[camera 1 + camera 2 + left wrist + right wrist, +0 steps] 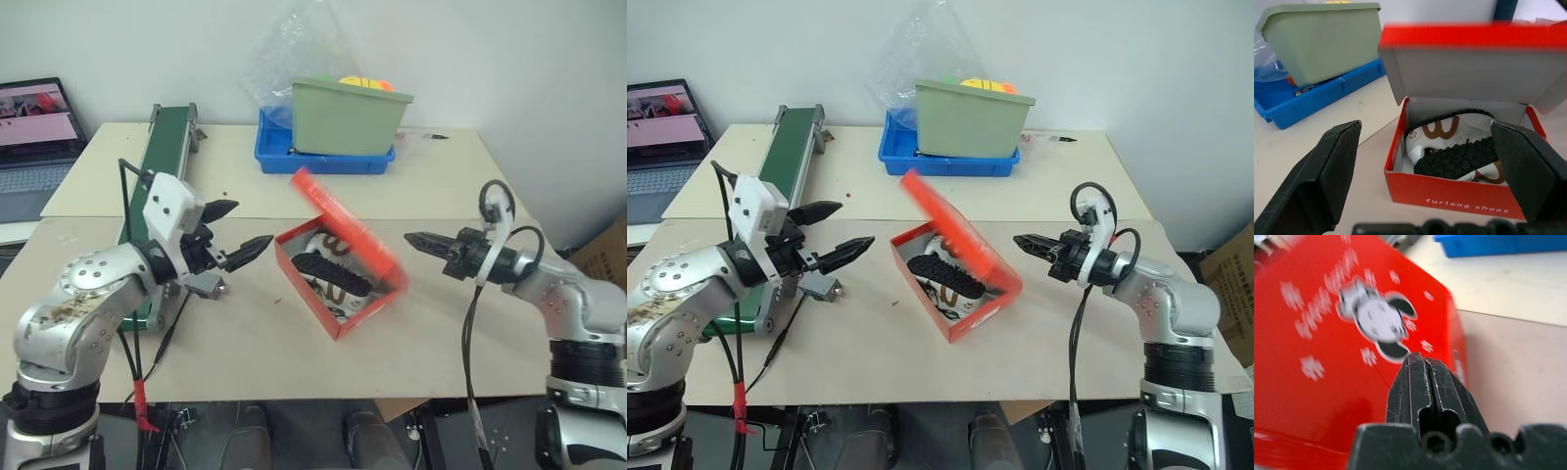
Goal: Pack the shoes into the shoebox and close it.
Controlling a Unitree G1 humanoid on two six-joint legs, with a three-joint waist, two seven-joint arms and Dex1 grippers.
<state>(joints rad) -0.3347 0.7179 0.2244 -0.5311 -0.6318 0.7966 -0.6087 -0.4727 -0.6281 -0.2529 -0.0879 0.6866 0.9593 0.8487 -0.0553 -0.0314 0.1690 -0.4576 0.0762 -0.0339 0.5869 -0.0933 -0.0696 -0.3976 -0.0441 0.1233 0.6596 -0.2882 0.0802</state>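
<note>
From the head, the red shoebox [338, 279] sits mid-table with its lid half raised and the shoes [333, 269] lying inside, the left gripper [233, 231] beside it with fingers spread wide and nothing between them, the right gripper [413, 237] on the other side, its fingers pressed together into one point; behind stand a green bin [348, 117] in a blue tray [323, 157]. Along the left wrist, the box front reads "furlong shoes" in small white letters; a cream shoe with brown patches and a black sole show within. Along the right wrist, the closed tips sit before the lid's white cartoon logo; its lettering is too smeared to read, I think.
</note>
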